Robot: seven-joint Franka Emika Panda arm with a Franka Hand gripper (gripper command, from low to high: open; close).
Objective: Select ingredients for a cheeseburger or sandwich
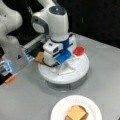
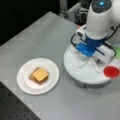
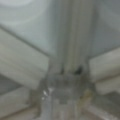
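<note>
A white paper plate (image 1: 60, 107) (image 2: 25, 82) holds the sandwich stack (image 1: 76, 113) (image 2: 39, 75). Its top layer is the yellow cheese square (image 1: 75, 112) (image 2: 40, 74), with brown layers showing under its edges. A second tan-brown toast square (image 1: 39, 57) lies at a front view's left on the white round turntable (image 1: 80, 71) (image 2: 85, 72). My gripper (image 1: 60, 65) (image 2: 86, 57) is lowered onto the turntable's middle, over its white dividers (image 3: 25, 65), beside the toast. Nothing shows between its fingers.
A red disc (image 1: 79, 51) (image 2: 111, 71) lies on the turntable's rim. A green piece (image 2: 117, 53) peeks in at a front view's right edge. The arm's base (image 1: 12, 47) and an orange-tipped device (image 1: 9, 79) stand at a front view's left.
</note>
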